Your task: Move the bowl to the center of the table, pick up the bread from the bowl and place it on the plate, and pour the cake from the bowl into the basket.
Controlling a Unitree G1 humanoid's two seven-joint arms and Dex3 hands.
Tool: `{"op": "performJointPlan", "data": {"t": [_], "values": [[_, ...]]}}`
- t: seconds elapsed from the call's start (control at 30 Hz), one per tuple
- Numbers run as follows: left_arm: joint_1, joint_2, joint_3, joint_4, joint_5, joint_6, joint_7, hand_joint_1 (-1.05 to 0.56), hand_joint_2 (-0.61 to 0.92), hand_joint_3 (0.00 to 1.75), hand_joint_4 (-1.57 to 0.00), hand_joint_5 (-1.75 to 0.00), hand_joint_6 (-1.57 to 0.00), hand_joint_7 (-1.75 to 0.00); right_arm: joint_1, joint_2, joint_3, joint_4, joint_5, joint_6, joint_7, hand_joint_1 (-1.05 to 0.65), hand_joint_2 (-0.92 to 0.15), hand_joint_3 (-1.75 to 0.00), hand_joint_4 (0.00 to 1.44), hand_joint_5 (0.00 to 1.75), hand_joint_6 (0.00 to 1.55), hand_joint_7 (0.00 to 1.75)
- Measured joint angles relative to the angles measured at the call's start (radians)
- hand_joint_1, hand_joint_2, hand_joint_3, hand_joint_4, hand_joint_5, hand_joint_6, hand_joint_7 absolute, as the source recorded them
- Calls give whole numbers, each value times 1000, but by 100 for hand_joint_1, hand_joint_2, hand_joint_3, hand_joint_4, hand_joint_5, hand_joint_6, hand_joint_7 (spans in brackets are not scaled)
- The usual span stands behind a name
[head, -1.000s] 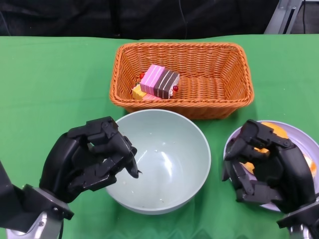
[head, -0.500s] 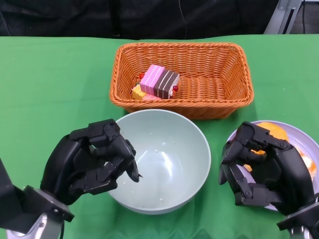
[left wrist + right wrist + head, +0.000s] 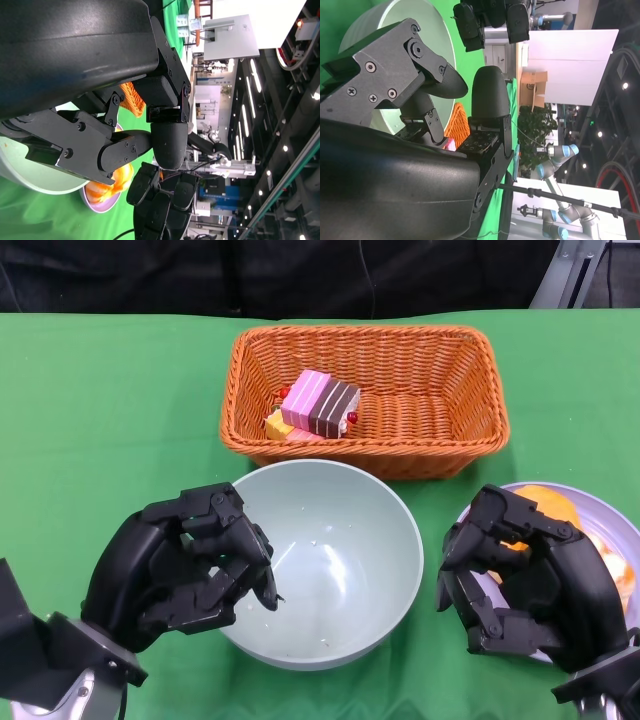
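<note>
The pale green bowl (image 3: 330, 565) stands empty in the middle of the table, just in front of the orange wicker basket (image 3: 420, 400). A pink and brown cake (image 3: 320, 403) lies in the basket's left part. Orange bread (image 3: 545, 502) sits on the lilac plate (image 3: 610, 525) at the right. My left hand (image 3: 185, 565) is at the bowl's left rim with its fingers curled in; its tips overlap the rim. My right hand (image 3: 520, 580) hovers curled over the plate's left side, holding nothing. In the right wrist view the bowl (image 3: 437, 35) shows at the upper left behind the fingers (image 3: 490, 100).
Green cloth covers the table, with bare room at the far left and beside the basket. The left wrist view shows the bread (image 3: 107, 187) on the plate, part of the basket (image 3: 132, 97) and my right hand (image 3: 160, 200) beyond the bowl (image 3: 25, 175).
My left hand has barely moved at the bowl's rim while the bowl stayed put. My right hand has shifted slightly left and toward me, uncovering more of the bread.
</note>
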Motion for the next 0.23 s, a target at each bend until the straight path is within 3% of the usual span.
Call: {"op": "performJointPlan", "data": {"t": [0.23], "values": [[0, -2, 6, 2, 3, 0, -4, -11, 76, 74, -88, -152, -87, -122, 0, 0, 4, 0, 1, 0, 0, -12, -48, -127, 76, 170, 68, 148]]}}
